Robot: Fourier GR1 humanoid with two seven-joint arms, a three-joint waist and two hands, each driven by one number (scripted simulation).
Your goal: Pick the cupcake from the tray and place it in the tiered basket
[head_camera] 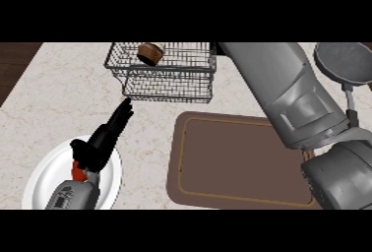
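Observation:
The cupcake, brown with a dark wrapper, lies tilted in the top tier of the wire tiered basket at the back of the counter. The brown tray in front of the basket holds nothing. My right forearm stretches from the lower right across the tray's far corner to the basket's right rim. Only a dark sliver of the right hand shows there, at the picture's top edge. My left hand rests open over the white plate at the lower left, fingers straight and pointing towards the basket.
A grey frying pan sits at the back right, its handle running down behind my right arm. Dark wood floor shows beyond the counter's left edge. Pale marble counter lies between the plate, basket and tray.

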